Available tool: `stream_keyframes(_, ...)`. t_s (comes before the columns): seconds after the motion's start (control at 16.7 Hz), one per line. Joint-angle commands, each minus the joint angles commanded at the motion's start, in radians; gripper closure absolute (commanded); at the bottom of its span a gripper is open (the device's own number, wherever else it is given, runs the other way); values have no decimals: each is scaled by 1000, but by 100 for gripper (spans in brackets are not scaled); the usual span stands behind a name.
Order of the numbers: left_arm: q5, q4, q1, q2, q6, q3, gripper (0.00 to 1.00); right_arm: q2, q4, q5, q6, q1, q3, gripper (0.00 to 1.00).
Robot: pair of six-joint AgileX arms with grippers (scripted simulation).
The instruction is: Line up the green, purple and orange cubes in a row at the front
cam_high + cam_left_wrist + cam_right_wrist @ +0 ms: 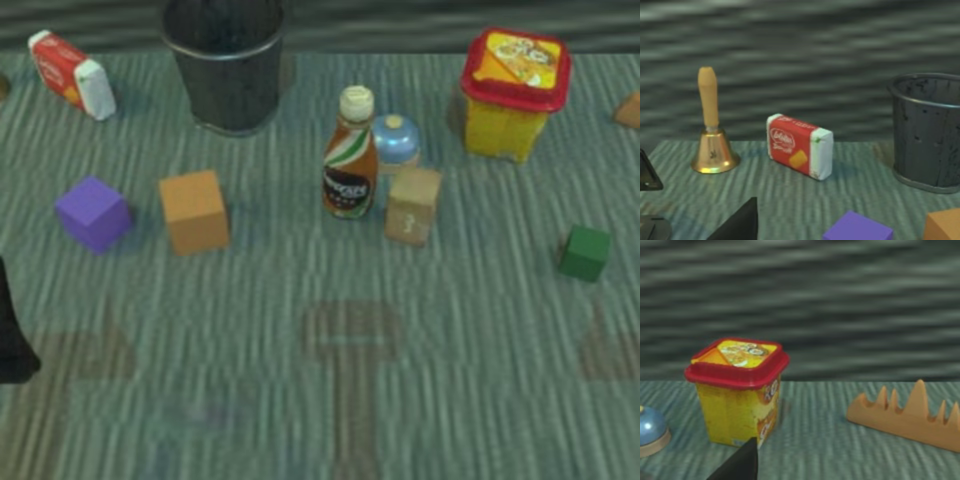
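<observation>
3 matte cubes sit apart on the ribbed green table: the purple cube and bigger orange cube at left, the small green cube far right. Left arm barely shows at the left edge, perhaps parked; neither pincer's opening can be told.

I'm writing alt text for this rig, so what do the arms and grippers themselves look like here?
Little shows. The left arm appears in the top view only as a plain black shape at the left edge. Each wrist view shows a matte black pointed finger tip, with no cables or markings visible. The right arm is out of the top view.
</observation>
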Motion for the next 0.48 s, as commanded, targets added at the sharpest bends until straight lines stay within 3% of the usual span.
stream_keyframes(0.24,0,0,0,0,0,0,0,30,-19,-1,-19,3,30,0)
stream_keyframes(0.48,0,0,0,0,0,0,0,218,-128,-2,-127,17,203,0)
